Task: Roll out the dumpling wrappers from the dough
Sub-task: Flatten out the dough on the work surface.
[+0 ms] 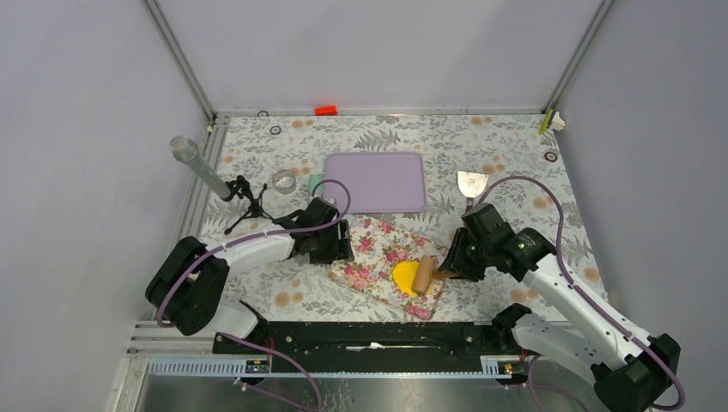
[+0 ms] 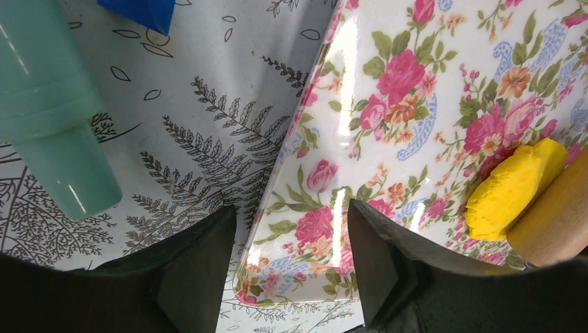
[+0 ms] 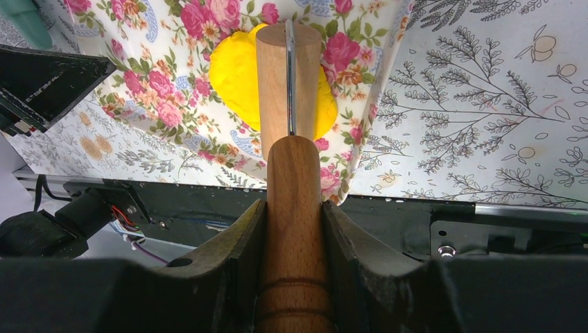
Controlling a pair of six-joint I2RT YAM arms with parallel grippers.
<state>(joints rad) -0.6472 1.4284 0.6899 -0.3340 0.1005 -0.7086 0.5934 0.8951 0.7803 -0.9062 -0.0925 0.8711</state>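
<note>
Dough [image 1: 402, 276], a bright yellow flattened lump, is seen on the near right part of the floral mat [image 1: 369, 249]. No separate wrapper discs can be made out. The barrel of a wooden rolling pin [image 3: 274, 83] is laid across the dough so that it can be pressed thin. The pin's handle is clamped between the fingers of the right gripper [image 3: 293, 208]. It is held in line with the wrist, which is judged to suit a push-and-pull stroke. The left gripper [image 2: 291, 222] is set at a left corner of the mat. Its fingers are spread with the corner between them and nothing is grasped. It is probably placed there to stop the mat sliding.
</note>
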